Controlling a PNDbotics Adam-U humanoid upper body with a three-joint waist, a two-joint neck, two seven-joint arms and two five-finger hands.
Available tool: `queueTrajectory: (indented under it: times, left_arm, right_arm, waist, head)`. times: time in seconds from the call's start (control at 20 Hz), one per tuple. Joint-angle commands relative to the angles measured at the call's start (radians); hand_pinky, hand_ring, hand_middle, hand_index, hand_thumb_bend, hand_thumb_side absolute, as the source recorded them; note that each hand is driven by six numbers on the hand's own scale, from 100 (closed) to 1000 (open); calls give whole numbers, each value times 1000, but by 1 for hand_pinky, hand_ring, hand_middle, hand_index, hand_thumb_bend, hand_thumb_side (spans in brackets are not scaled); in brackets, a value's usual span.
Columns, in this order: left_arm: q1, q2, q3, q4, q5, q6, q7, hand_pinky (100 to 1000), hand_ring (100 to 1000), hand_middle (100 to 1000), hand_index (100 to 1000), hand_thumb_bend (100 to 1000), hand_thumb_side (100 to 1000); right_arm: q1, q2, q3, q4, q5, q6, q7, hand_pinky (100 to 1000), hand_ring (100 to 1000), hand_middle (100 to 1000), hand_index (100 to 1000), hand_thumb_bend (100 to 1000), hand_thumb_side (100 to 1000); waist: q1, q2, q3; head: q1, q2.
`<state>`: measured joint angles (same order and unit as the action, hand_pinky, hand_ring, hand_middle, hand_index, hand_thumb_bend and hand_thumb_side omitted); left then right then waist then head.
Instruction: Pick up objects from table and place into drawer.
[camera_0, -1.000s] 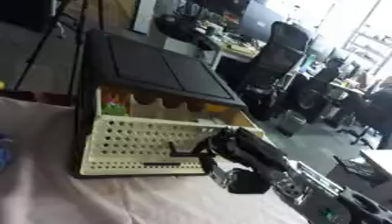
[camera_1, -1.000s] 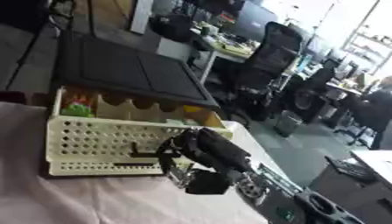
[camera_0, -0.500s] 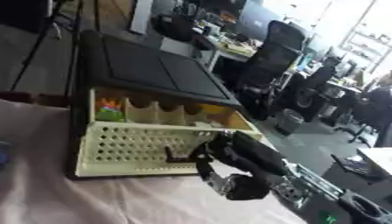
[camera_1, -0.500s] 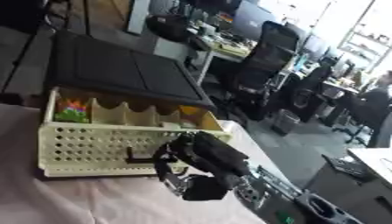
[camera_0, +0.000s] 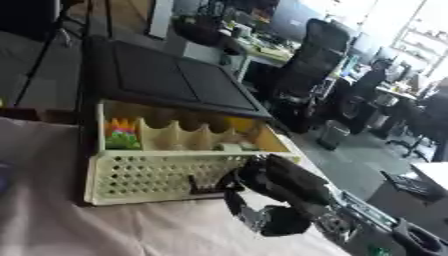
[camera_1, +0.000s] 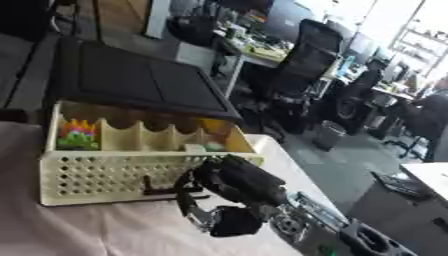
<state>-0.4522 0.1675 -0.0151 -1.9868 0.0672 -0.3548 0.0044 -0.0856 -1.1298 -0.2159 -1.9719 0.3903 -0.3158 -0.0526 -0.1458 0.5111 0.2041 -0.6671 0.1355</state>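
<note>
A cream drawer (camera_0: 157, 175) with a perforated front stands pulled out of a black cabinet (camera_0: 166, 75). Its dark handle (camera_0: 208, 189) sits at the middle of the front. My right hand (camera_0: 271, 182) comes in from the lower right, and its curled fingers (camera_1: 185, 197) hook the handle's right end. Inside the drawer, a green, orange and pink toy (camera_0: 121, 134) lies in the left compartment. A small pale green piece (camera_1: 203, 147) and something yellow (camera_0: 242, 123) lie toward the right. My left hand shows in neither view.
A pinkish cloth (camera_0: 105, 230) covers the table in front of the drawer. A blue thing (camera_0: 3, 176) shows at the left edge. Behind and to the right are office chairs (camera_0: 311, 55) and desks. My right forearm (camera_0: 367, 220) fills the lower right corner.
The whole picture has barely shifted, so the camera barely moved. My right hand stays at the handle's right end and the drawer looks further out than before.
</note>
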Motion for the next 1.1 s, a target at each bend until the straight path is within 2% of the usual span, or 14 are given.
queueTrajectory:
  times: [0.05,0.4,0.5,0.6,0.85,0.95,1.1]
  left_arm:
    - [-5,6,4,-13,6,-4,2,580,544,655,867,183,997]
    - [-1,6,4,-13,11,-3,1,581,547,656,867,184,997]
    - [-1,5,4,-13,12,-2,1,581,547,656,867,185,997]
    - [-1,5,3,-13,13,-1,1,582,548,657,868,185,996]
    - [-3,6,5,-13,16,1,1,582,549,658,867,187,995]
    - [-5,6,5,-13,18,2,2,583,550,658,867,186,993]
    - [-5,7,4,-13,22,1,2,582,551,658,868,186,991]
  right_arm:
    - [3,-30,3,-28,-2,-13,11,365,100,100,627,100,1000]
    - [2,-40,7,-28,-17,-24,19,366,100,100,627,100,1000]
    - [1,-40,7,-28,-17,-23,19,372,100,100,657,100,1000]
    - [0,-39,9,-28,-15,-25,19,392,145,107,702,100,1000]
    - [4,-37,10,-28,0,-64,3,459,287,310,827,100,1000]
    - [7,-39,16,-28,0,-87,-2,487,318,385,873,100,1000]
    - [10,-42,21,-28,-16,-111,-2,531,368,444,908,100,1000]
  waist:
    - [8,-31,-2]
    - [15,-41,-6]
    - [15,-42,-7]
    - [14,-44,-7]
    - [12,-49,-10]
    - [13,-53,-13]
    - [18,-59,-16]
  head:
    - [13,12]
    - [21,27]
    - [19,27]
    - [17,25]
    - [22,28]
    - [34,29]
    - [38,34]
